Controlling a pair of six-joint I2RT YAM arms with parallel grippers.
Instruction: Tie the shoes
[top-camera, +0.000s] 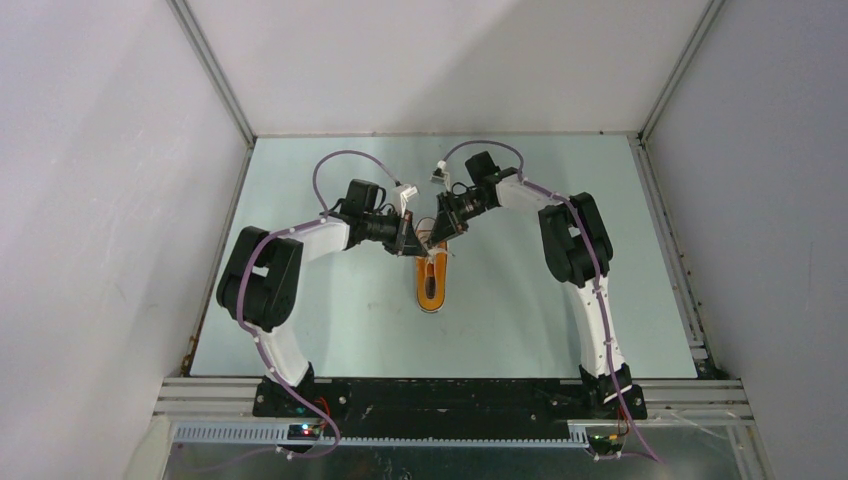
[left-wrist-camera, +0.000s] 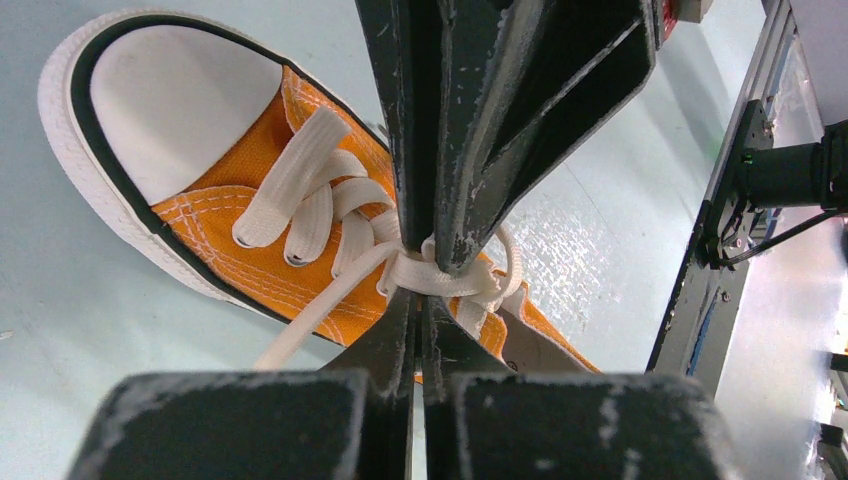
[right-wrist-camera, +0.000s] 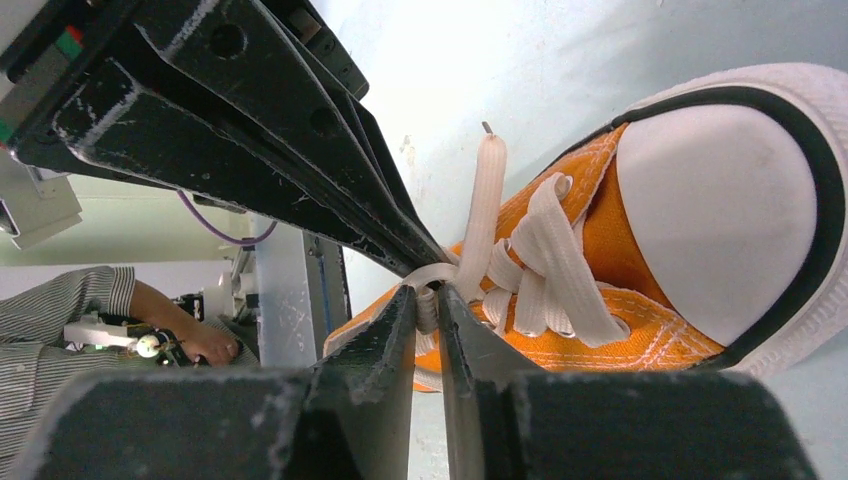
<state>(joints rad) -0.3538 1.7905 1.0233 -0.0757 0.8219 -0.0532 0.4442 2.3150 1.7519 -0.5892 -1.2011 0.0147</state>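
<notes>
The orange sneaker (top-camera: 432, 288) lies in the middle of the table, its white toe cap (left-wrist-camera: 180, 100) pointing away from the arm bases. Both grippers meet over its white laces (left-wrist-camera: 300, 190). My left gripper (left-wrist-camera: 421, 292) is shut, its tips pinching the lace at the knot crossing. My right gripper (right-wrist-camera: 428, 292) is closing on a bunched strand of lace (right-wrist-camera: 428, 308) right beside it. One free lace end (right-wrist-camera: 487, 200) sticks up past the tongue. Another strand (left-wrist-camera: 320, 315) trails off the shoe's side. In the top view the left gripper (top-camera: 408, 243) and the right gripper (top-camera: 440, 237) nearly touch.
The pale green table (top-camera: 330, 310) has white enclosure walls on three sides. A metal frame rail (left-wrist-camera: 735, 170) runs along the near edge by the arm bases. A person's hand (right-wrist-camera: 195, 342) shows beyond the frame in the right wrist view.
</notes>
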